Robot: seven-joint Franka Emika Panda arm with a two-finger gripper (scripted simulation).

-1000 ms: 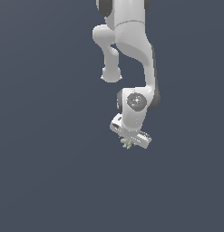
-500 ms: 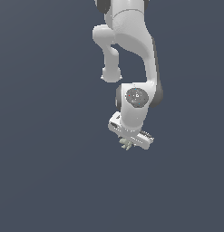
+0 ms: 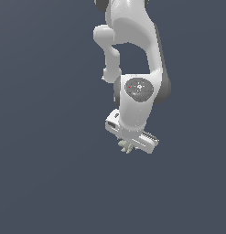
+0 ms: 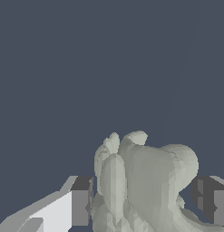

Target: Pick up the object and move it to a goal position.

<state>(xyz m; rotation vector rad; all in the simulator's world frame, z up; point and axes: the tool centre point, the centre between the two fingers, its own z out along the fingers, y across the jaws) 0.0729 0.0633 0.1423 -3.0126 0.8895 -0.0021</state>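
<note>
We see the small pale grey-green lumpy object (image 4: 140,181) with rounded, spiky lobes sitting between the dark pads (image 4: 81,201) of our white gripper (image 3: 128,147), whose fingers are closed in on it from both sides and appear to grip it. In the exterior view its lobes poke out just beneath the gripper. Around the gripper lies only a plain dark blue-grey ground (image 3: 45,183), open on every side.

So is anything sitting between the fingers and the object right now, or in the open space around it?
Nothing visible. In the wrist view the object fills the gap between the two fingers, with nothing else in there. In the exterior view it pokes out under the gripper, surrounded by plain dark background. No goal marker shows, so that path can't be judged.
</note>
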